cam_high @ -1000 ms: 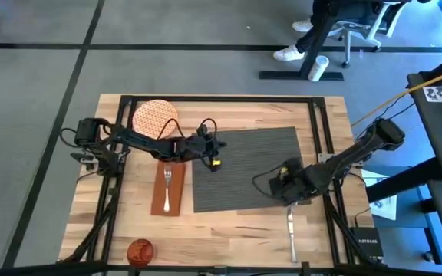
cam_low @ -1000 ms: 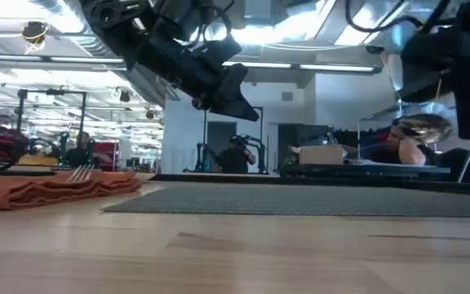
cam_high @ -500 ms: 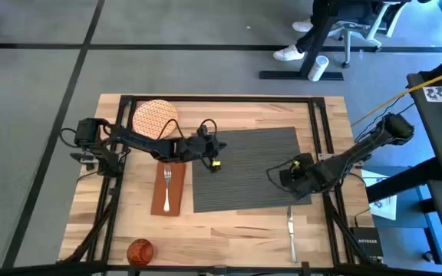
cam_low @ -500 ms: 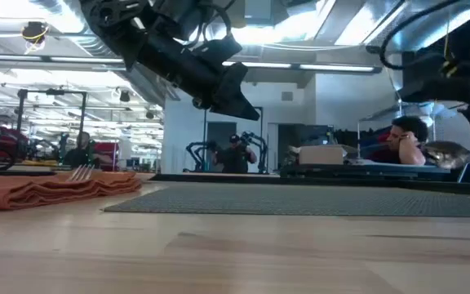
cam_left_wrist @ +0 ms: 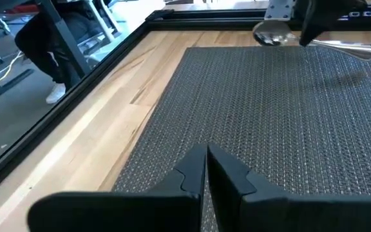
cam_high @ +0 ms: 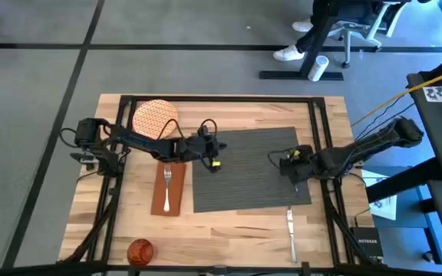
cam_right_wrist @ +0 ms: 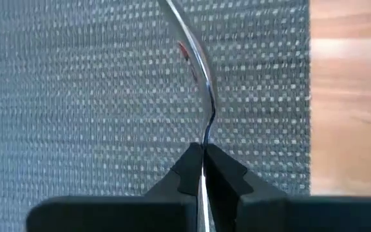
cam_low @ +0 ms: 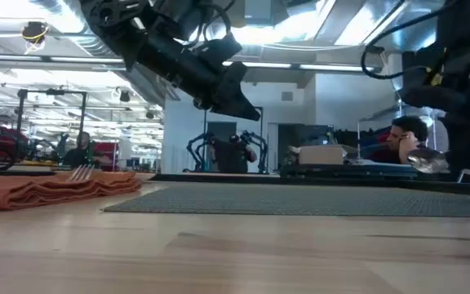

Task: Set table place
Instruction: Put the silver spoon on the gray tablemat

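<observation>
The dark grey placemat (cam_high: 252, 169) lies flat on the table (cam_high: 229, 230). My right gripper (cam_high: 292, 164) hangs over the mat's right part, shut on a silver spoon (cam_left_wrist: 277, 35). My left gripper (cam_high: 214, 156) hovers shut and empty above the mat's left edge. The brown napkin (cam_high: 167, 190) lies left of the mat with the fork (cam_high: 167, 178) on top. The patterned plate (cam_high: 154, 119) sits at the far left. The knife (cam_high: 290, 228) lies near the right front, and the orange cup (cam_high: 140, 250) stands at the front left. My right gripper pinches the spoon's thin handle (cam_right_wrist: 204, 143) between its two fingers, and the handle runs along the fingers and back between them. The bowl (cam_low: 427, 161) sticks out ahead of the fingertips. The spoon lies about level, lifted a little clear of the placemat.
Black rails (cam_high: 321, 130) run along the table's edges. Bare wood lies in front of the mat and between the mat and the right rail. People sit in the room beyond the table (cam_low: 406, 139).
My right gripper has carried the spoon from the mat's near right corner toward the table's far edge and has lowered it closer to the placemat. It has stayed shut on the spoon.
</observation>
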You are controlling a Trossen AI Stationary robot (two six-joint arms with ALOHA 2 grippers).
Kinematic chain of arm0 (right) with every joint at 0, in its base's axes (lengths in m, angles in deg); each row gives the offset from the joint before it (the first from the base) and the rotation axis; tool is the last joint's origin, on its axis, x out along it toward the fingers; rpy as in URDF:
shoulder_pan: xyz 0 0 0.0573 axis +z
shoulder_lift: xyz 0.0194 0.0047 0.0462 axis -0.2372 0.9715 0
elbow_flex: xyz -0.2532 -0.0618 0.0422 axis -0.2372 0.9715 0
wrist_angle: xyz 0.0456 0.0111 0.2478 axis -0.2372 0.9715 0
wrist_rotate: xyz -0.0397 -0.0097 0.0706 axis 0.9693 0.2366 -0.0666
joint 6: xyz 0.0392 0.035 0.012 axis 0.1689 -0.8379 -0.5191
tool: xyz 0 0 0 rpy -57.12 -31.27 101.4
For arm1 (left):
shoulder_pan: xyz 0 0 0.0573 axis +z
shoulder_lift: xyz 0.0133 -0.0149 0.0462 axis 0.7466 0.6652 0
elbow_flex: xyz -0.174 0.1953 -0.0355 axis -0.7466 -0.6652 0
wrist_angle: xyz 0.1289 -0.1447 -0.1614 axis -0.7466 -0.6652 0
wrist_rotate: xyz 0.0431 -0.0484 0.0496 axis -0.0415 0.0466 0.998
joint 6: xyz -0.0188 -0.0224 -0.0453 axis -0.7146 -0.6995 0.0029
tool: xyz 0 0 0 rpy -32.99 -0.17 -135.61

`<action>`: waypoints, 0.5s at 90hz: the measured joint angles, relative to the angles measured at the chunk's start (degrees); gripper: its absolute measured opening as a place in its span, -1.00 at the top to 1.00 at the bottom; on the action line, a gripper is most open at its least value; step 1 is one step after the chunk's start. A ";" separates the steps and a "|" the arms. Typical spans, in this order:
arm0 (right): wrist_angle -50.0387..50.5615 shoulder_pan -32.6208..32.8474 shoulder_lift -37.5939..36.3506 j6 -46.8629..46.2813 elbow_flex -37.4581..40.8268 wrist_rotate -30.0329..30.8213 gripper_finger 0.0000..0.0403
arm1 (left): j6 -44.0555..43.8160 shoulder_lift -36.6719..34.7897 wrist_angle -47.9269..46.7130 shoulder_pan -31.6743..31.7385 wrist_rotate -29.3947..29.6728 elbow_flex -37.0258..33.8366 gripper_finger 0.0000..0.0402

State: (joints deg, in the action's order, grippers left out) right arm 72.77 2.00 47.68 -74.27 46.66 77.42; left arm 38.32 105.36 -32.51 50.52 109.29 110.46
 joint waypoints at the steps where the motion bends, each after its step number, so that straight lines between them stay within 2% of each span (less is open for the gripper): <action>1: 0.00 -0.38 -0.04 0.42 0.00 -0.22 1.00 | 0.00 0.00 0.00 0.00 0.00 0.00 1.00; 11: -0.07 -4.25 -0.05 4.54 0.02 -2.93 1.00 | 0.11 0.00 -0.04 0.00 0.00 0.00 1.00; 27: -1.71 -9.62 -0.02 9.20 0.02 -3.44 1.00 | 0.15 0.00 -0.55 0.02 0.00 0.00 1.00; 45: -1.76 -13.30 0.39 12.21 0.02 -6.25 1.00 | 0.15 0.00 -1.02 0.00 0.01 0.00 1.00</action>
State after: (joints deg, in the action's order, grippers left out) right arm 71.01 -11.29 48.07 -62.06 46.69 71.17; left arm 38.47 105.36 -33.53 50.52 109.30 110.46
